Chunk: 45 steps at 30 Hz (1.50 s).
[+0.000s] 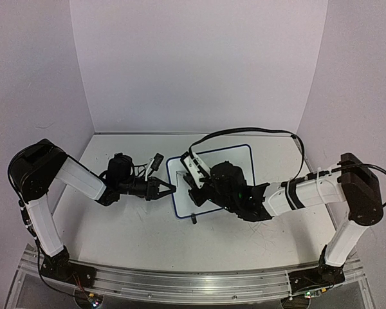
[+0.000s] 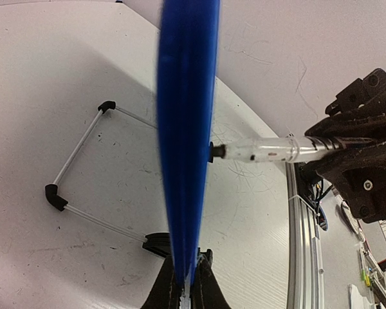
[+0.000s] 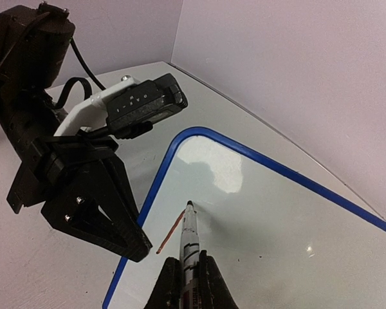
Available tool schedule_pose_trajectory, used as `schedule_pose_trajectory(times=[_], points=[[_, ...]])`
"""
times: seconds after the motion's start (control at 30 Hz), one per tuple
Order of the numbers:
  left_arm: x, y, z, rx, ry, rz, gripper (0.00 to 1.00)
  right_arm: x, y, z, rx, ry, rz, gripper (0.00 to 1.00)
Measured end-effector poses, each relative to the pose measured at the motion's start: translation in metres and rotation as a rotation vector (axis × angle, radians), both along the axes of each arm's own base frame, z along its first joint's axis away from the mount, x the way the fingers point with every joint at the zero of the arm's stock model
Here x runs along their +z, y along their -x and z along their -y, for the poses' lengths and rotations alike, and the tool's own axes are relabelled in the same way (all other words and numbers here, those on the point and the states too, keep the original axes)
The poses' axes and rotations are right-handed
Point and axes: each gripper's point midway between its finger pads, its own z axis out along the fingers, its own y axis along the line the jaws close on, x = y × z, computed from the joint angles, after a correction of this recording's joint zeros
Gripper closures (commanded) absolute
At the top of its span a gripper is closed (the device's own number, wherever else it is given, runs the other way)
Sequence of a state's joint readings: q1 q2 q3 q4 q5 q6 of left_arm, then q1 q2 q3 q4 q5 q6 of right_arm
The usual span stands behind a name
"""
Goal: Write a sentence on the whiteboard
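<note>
The table (image 1: 116, 225) carries the board (image 1: 237, 154) near its centre. The board is propped at a slant on its wire stand (image 2: 78, 149), so its face leans back toward the arms for writing. A light board on such a stand would likely skid or tip under pen pressure. That is probably why the left claw (image 1: 171, 189) is fully closed on the blue rim, at about 8 o'clock on the board in the top view, pinching it edge-on as a brace. The right claw (image 3: 188, 275) reaches in from 4 o'clock, also clamped tight, on a marker (image 3: 188, 241). It holds the marker low on the barrel, so the tip stands out clear of the fingers and meets the board's face on its 9 o'clock side. Of the sentence there is only one short reddish stroke (image 3: 170, 235), running off at 7 o'clock from the tip, so the writing looks barely begun.
</note>
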<state>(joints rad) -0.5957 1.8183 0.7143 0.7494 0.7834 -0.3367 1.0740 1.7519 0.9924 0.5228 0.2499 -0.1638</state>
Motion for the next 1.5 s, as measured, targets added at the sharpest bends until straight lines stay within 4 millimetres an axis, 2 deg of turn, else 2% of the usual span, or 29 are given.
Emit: schedule_pose_trajectory(times=[0.9, 1.5], points=[[0.000, 0.000, 0.000, 0.001, -0.001, 0.000, 1.00, 0.001, -0.006, 0.018, -0.097, -0.019, 0.002, 1.00], [0.000, 0.000, 0.000, 0.001, -0.005, -0.006, 1.00, -0.002, -0.003, 0.018, -0.097, -0.023, -0.017, 1.00]])
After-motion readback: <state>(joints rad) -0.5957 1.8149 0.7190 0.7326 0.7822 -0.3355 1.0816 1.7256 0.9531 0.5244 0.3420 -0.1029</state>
